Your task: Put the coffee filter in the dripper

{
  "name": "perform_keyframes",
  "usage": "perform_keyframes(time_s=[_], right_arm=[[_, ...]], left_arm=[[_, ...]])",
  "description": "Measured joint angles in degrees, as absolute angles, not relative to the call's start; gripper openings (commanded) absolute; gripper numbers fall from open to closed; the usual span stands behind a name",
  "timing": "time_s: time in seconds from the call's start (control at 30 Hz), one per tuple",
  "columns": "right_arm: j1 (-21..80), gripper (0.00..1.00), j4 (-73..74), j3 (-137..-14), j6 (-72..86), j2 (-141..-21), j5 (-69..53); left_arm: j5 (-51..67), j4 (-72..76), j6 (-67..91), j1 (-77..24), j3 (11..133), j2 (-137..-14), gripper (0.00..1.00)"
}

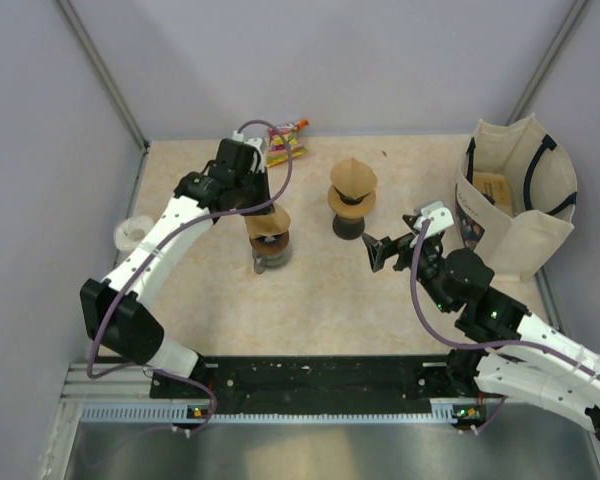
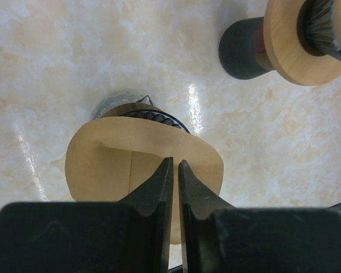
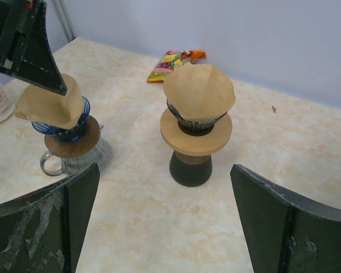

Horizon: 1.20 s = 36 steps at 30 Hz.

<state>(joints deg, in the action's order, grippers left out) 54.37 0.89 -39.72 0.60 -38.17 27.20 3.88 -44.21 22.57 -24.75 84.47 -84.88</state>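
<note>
Now that the left hand [image 2: 174, 165] has let go of it, the filter [image 2: 111, 156] tops the dripper [image 2: 156, 116]

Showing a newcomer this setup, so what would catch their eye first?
The left end effector is above a brown coffee filter in the dripper on a glass mug, left of centre. Beside it stands a second dripper, already lined. A canvas tote bag sits far right.

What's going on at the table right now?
The left end effector is closing empty by a brown coffee filter, which rests at the top of the blue dripper on the glass mug; already released. The right end effector is open and empty, facing a second dripper with a seated filter.
</note>
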Motion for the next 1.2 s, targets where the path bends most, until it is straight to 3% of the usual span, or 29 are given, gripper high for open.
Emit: perform_keyframes(time_s=[0.77, 1.2], right_arm=[[54.37, 0.99, 2.02, -39.72, -0.84, -38.24, 28.97], [54.37, 0.99, 2.87, -38.98, -1.32, -38.24, 29.34]], left_arm=[[-4.71, -49.71, 22.46, -27.81, 84.75, -92.77, 0.02], [-5.10, -51.57, 22.55, -27.81, 84.75, -93.80, 0.05]])
